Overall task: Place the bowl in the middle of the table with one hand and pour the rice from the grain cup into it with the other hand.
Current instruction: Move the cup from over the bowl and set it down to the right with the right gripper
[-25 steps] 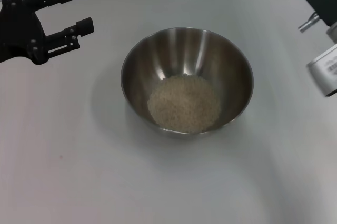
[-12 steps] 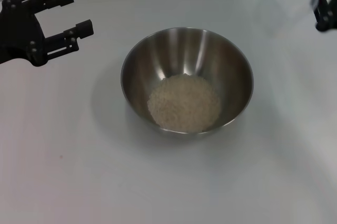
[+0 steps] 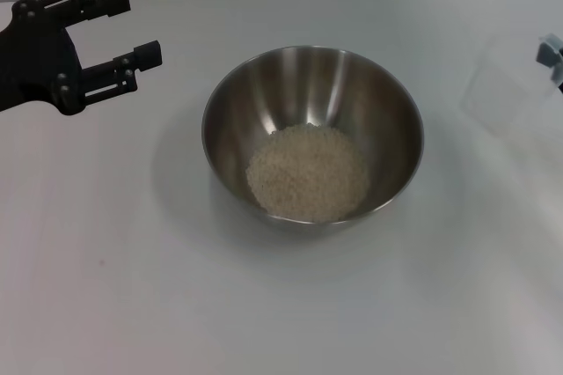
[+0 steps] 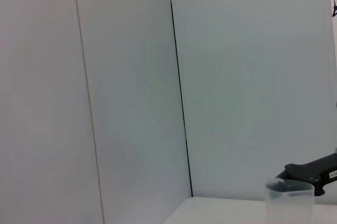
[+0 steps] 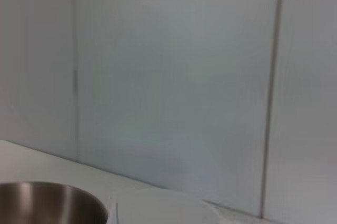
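The bowl (image 3: 312, 133) was seen resting at the middle of the table (image 3: 132, 296), with the rice (image 3: 307, 172) heaped in its bottom, so the pour was judged done. Further back at the left, the left gripper (image 3: 119, 39) was held above the table with fingers spread and empty, well apart from the bowl. At the far right edge the grain cup (image 3: 508, 84) appeared clear and empty beside a sliver of the right gripper (image 3: 552, 56), which was closed on it; a tip-over was judged possible if it were released off level.
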Tool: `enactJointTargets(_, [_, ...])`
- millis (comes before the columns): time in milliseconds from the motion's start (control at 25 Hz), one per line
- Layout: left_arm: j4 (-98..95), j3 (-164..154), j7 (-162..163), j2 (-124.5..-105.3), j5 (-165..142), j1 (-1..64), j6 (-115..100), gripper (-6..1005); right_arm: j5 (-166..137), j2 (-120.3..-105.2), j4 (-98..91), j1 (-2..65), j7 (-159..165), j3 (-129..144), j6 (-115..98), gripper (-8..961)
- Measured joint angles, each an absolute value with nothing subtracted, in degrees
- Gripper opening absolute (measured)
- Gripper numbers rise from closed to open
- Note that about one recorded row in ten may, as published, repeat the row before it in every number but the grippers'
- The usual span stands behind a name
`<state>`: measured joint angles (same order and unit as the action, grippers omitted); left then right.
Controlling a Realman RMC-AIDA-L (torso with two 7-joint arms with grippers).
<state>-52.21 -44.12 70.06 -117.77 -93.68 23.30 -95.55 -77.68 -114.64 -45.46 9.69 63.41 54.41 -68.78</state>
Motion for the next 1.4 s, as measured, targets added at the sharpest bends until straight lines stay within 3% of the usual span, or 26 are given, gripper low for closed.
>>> enactJointTargets(840, [-52.2, -44.1, 69.9, -117.86, -93.8, 23.3, -95.6, 695, -84.9, -115.32, -36.5, 13.8, 63.8, 47.0, -64.2, 88])
enactJointTargets(1400, [-52.2, -44.1, 69.8, -117.86, -93.8, 23.4, -95.3, 695, -86.5, -117.25, -36.1, 15.1, 61.9, 47.1, -57.3, 94])
